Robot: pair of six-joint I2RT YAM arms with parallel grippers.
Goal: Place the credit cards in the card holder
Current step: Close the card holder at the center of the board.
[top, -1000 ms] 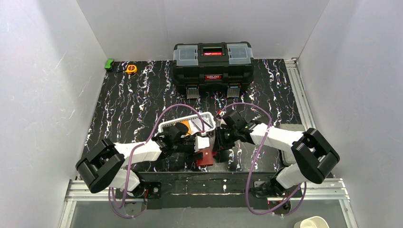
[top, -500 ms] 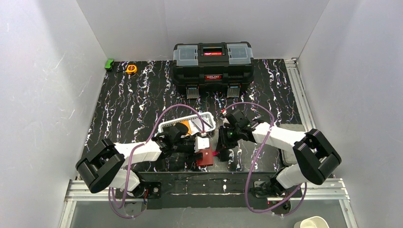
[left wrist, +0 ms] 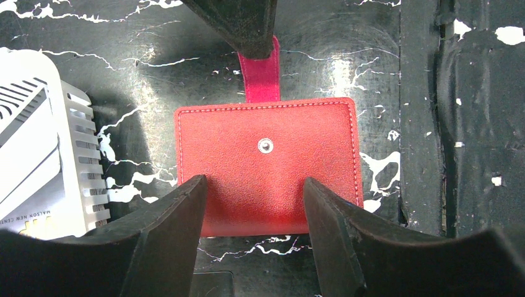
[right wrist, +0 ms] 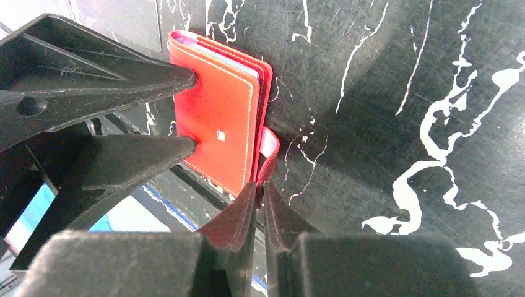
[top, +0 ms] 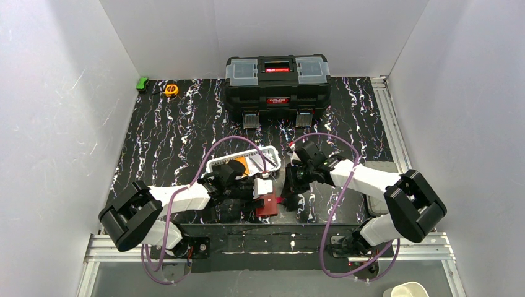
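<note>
Wallet is lying shut at centre of left wrist view; left claw is standing apart, tips pressing its face. Both wrist views are showing right claw clamping the tab.

Matt red leather-like card holder with shiny metal snap, glossy black marbled table, white plastic basket
</note>
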